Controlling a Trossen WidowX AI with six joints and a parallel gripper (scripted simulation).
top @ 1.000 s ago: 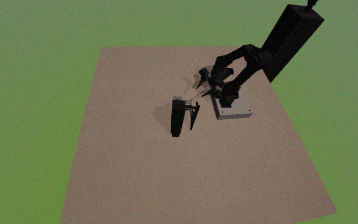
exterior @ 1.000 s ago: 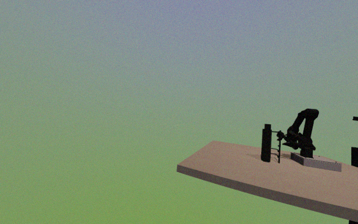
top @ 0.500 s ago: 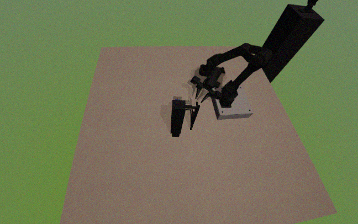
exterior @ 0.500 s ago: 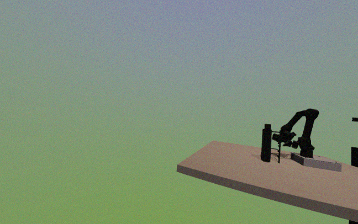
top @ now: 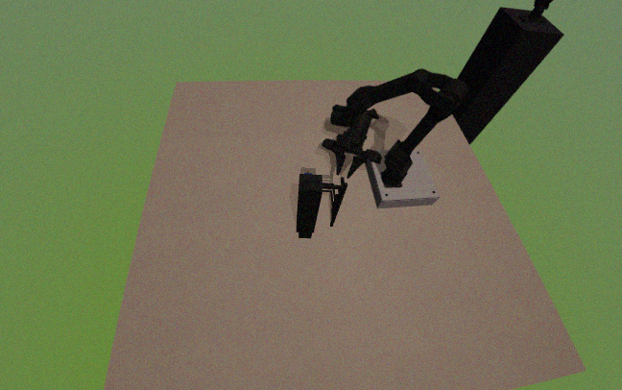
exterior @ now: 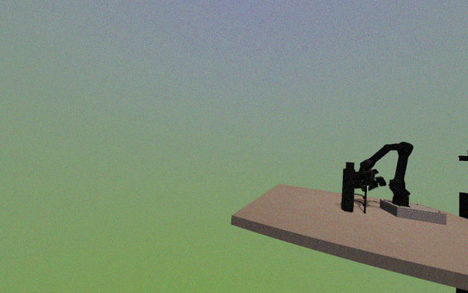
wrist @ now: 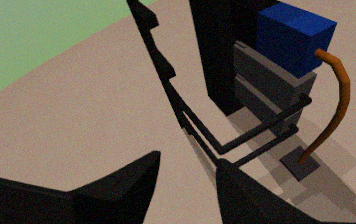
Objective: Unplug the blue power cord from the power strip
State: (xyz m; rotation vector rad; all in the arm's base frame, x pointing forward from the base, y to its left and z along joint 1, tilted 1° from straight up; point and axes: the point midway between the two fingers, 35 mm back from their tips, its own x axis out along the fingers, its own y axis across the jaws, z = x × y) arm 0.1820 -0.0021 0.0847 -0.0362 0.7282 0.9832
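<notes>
The gripper (top: 347,171) hangs partly open above the table (top: 240,288), holding nothing, just beside the upright black power strip (top: 308,204). Only the wrist view shows the blue plug (wrist: 295,37) seated in the strip's upper end (its orange cord (wrist: 334,107) curves down to the tabletop); from above it is out of sight.

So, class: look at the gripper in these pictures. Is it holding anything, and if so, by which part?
Nothing is held. The gripper is partly closed on empty air, short of the blue plug, which still sits in the power strip.
</notes>
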